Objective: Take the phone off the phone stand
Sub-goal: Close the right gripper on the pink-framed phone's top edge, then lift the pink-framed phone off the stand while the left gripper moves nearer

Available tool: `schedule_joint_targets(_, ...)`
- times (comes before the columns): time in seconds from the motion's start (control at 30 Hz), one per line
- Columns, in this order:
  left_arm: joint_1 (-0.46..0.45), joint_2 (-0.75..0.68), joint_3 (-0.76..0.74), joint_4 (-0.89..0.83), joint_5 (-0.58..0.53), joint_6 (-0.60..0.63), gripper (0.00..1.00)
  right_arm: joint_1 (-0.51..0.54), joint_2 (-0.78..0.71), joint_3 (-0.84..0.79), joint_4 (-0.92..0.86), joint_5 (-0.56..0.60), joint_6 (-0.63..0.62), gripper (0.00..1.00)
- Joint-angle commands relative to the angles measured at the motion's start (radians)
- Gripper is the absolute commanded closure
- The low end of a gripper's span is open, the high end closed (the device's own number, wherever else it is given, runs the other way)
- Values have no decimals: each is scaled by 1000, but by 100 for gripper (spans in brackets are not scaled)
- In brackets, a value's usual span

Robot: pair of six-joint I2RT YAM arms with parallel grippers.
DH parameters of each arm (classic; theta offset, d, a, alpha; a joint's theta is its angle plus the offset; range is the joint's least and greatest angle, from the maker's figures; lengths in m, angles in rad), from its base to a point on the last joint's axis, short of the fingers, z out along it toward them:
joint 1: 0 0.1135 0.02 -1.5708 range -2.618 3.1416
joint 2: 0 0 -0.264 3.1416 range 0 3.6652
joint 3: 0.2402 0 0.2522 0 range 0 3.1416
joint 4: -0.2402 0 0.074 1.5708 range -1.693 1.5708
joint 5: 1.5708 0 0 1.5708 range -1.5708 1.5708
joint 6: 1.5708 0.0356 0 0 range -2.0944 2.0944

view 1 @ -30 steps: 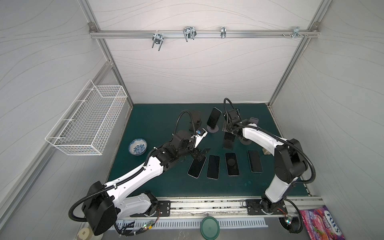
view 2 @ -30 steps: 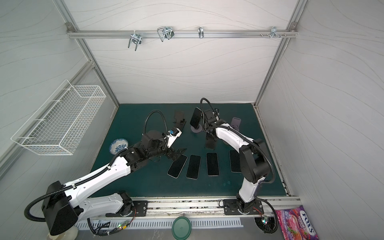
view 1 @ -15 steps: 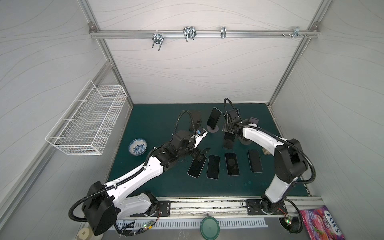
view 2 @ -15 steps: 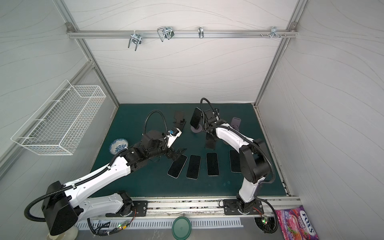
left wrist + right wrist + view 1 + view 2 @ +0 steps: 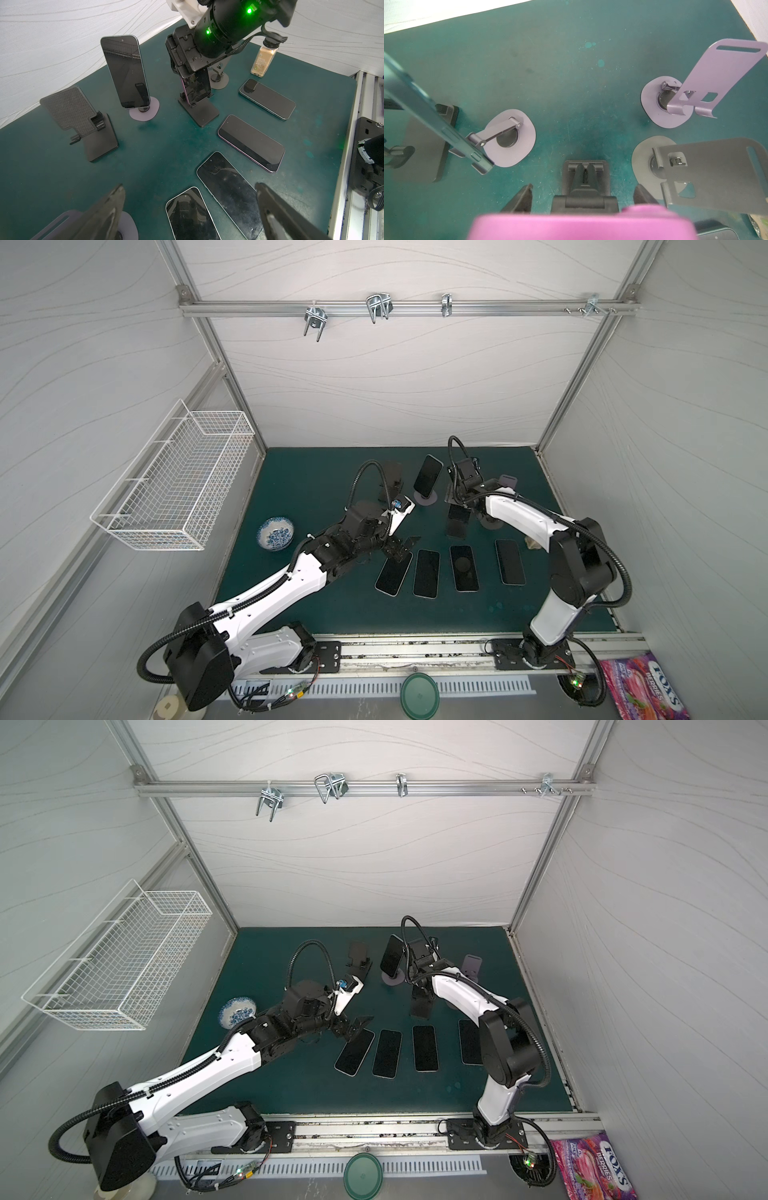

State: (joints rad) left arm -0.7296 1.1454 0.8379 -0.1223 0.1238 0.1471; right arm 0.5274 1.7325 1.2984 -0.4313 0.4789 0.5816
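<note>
Near side: a row of four flat black-glass phones point(image 5: 427, 573) lies on the matte teal mat point(image 5: 155, 155). The left gripper point(image 5: 402, 546) hangs over the end one, fingers spread wide, nothing in them. It's best parked there, or used to pin the stand base. Mid-table is the target, a magenta-edged phone with a glossy black face point(image 5: 198, 91). It leans in the black plastic folding stand with a flat rectangular base point(image 5: 202, 114), bottom edge in the lip. The right gripper point(image 5: 582, 195) sits above it, fingers point(image 5: 522, 199) astride the long edges. It looks clamped on, though the contact line is hidden. My call: pull up along the back plate until clear of the lip, then swing away. The stand looks light and unanchored and may ride up. The phone's edges are smooth and rounded, so there's slip risk; go slow. Farther out, a teal phone point(image 5: 124, 70) stands upright on a lilac sheet-metal round-base stand point(image 5: 144, 113) just beside. An empty grey bent-metal stand point(image 5: 708, 172) is near the other finger. Both are easy to clip. At the back is an empty black stand with a diamond-textured plate point(image 5: 70, 108).
</note>
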Motion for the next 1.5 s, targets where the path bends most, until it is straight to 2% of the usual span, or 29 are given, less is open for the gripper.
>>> schedule_joint_targets(0.0, -5, -5, 20, 27, -10, 20, 1, -2, -34, -16, 31, -48, 12, 33)
schedule_joint_targets(1.47, -6, -33, 7, 52, -46, 3, 1, -1, -163, 17, -21, -55, -8, 35)
